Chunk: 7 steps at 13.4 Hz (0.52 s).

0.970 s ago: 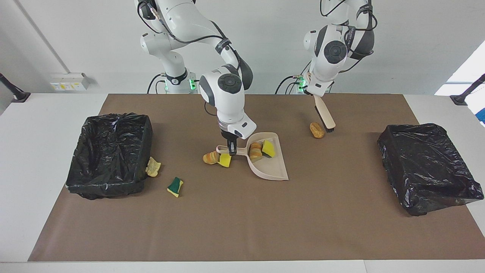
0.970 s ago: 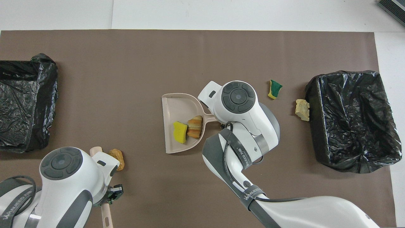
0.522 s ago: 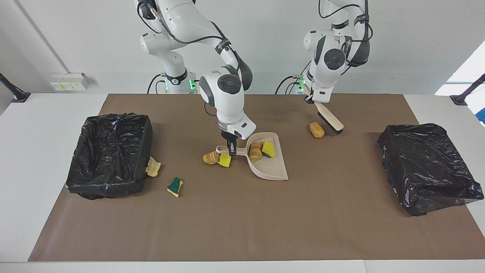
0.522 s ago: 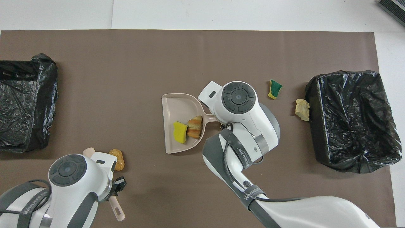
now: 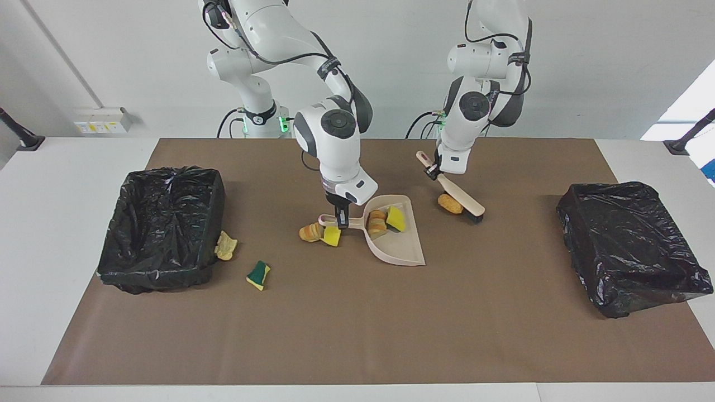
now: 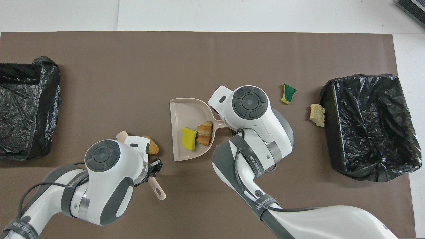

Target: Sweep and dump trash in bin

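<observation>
At frame center, a dustpan (image 5: 394, 237) handle is clamped by the right gripper (image 5: 340, 219), a brush (image 5: 459, 196) gripped by the left gripper (image 5: 435, 170) against a bread scrap (image 5: 449, 204), judged light, soft, best swept.

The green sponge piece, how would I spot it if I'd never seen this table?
Find the black-lined bin at the right arm's end of the brown mat. Two scraps lie beside it: a tan lump touching its wall, and the green sponge piece, farther from the robots. It alone has a dark green top over yellow.
</observation>
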Motion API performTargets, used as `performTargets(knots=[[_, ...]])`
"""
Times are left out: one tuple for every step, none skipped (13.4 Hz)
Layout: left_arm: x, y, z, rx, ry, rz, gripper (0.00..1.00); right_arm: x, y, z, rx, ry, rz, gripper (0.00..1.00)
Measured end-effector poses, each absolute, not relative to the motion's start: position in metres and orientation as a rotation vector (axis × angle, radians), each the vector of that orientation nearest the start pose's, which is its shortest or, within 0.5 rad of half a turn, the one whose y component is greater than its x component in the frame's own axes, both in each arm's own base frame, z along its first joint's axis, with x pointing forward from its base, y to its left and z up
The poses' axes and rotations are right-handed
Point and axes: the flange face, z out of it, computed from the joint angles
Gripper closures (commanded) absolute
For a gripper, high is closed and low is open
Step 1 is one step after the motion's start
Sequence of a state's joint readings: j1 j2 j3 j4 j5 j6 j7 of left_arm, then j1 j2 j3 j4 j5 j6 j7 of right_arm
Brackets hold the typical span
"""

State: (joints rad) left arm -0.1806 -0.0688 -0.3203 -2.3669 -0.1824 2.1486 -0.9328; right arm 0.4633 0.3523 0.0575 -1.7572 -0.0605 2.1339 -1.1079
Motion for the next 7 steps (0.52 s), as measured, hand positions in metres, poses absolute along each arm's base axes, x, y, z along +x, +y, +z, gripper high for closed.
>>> performTargets(knots=[[0.425,-0.245,0.342,-3.027,-0.831,0.305,1.00,0.566,0.318,0.370,2.099,2.287,0.023,1.00],[0.435,-0.256,0.343,-3.047,-0.813,0.309,1.00,0.566,0.318,0.370,2.099,2.287,0.023,1.00],[0.440,-0.267,0.342,-3.066,-0.775,0.318,1.00,0.566,0.318,0.370,2.099,2.287,0.023,1.00],[0.441,-0.280,0.340,-3.093,-0.698,0.328,1.00,0.566,0.318,0.370,2.099,2.287,0.023,1.00],[0.439,-0.290,0.338,-3.120,-0.606,0.332,1.00,0.566,0.318,0.370,2.099,2.287,0.022,1.00],[0.436,-0.299,0.338,-3.144,-0.511,0.331,1.00,0.566,0.318,0.370,2.100,2.286,0.022,1.00],[0.435,-0.305,0.341,-3.165,-0.429,0.326,1.00,0.566,0.317,0.370,2.101,2.286,0.021,1.00]])
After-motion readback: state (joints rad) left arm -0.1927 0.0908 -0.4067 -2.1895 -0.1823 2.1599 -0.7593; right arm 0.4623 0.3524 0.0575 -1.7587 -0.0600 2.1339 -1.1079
